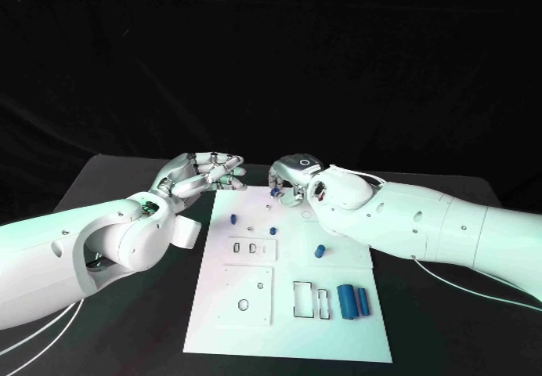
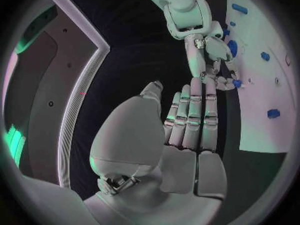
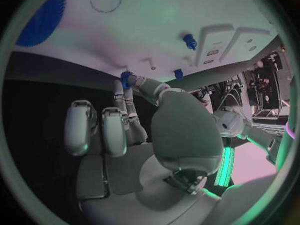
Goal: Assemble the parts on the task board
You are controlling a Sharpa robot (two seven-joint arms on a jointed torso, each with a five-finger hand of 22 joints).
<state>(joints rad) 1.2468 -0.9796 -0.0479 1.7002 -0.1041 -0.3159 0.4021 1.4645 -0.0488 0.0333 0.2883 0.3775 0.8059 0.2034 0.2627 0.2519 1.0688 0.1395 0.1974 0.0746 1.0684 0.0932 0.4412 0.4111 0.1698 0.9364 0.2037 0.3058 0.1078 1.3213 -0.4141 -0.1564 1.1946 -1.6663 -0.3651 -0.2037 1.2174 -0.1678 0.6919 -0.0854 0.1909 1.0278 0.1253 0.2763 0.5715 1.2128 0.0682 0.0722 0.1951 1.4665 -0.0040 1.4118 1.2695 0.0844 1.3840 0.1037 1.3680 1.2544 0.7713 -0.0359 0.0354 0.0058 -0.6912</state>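
The flat white task board (image 1: 288, 313) lies in the middle of the black table (image 1: 113, 180), and at its far edge my right hand (image 1: 296, 178) pinches a small blue toothed part (image 3: 127, 78) at its fingertips. My left hand (image 1: 204, 174) hovers just beside it over the board's far left corner, fingers apart, holding nothing. Other small blue pieces stand or lie on the board; two blue cylinders (image 1: 355, 301) lie side by side near its right edge. Behind the table all is dark.
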